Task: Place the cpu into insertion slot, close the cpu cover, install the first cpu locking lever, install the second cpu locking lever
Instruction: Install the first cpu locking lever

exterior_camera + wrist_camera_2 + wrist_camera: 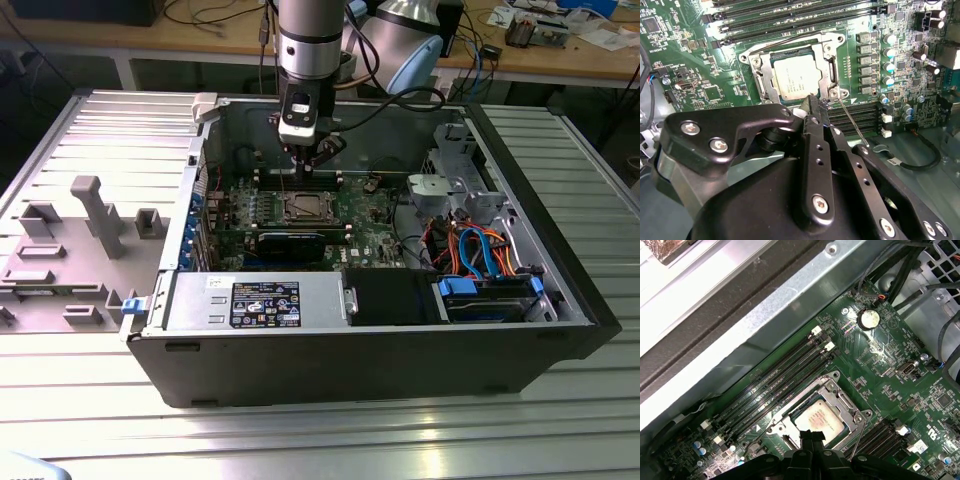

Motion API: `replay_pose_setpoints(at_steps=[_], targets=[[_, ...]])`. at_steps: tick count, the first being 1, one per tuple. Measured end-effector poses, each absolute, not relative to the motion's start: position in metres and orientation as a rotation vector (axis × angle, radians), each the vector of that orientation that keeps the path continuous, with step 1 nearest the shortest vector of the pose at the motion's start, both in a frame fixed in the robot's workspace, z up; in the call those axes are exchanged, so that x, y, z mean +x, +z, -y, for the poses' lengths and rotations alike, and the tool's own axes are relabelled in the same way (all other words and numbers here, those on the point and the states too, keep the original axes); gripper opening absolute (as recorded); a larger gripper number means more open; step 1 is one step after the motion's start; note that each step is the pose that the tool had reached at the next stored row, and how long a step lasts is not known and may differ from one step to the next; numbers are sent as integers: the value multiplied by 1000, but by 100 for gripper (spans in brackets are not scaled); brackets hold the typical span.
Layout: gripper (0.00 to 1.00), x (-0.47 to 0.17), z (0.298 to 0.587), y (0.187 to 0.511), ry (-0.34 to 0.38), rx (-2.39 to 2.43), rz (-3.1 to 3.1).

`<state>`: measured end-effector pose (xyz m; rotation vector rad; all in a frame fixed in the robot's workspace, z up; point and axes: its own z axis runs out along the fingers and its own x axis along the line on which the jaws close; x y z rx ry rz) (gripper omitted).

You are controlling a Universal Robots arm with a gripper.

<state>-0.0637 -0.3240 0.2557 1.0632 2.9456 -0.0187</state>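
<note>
Lab: cluttered workbenches (pixel 590 58), open computer case (pixel 400 365).

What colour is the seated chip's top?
The flat square cpu is dull silver-grey; clearest in the second wrist view.

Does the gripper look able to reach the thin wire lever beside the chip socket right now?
Probably yes: the gripper sits right by the lever, which juts out over the memory slots with nothing between them.

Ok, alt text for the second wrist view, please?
The cpu sits in the insertion slot on the green circuit board, with the cpu cover down around it. The black gripper reaches to the socket's corner, beside a thin locking lever angling away from it.
</note>
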Motion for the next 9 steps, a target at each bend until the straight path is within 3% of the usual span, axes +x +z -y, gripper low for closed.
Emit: replay_pose_setpoints(at_steps=[9], targets=[[11,-64,324,256,-18,1055,-2949]])
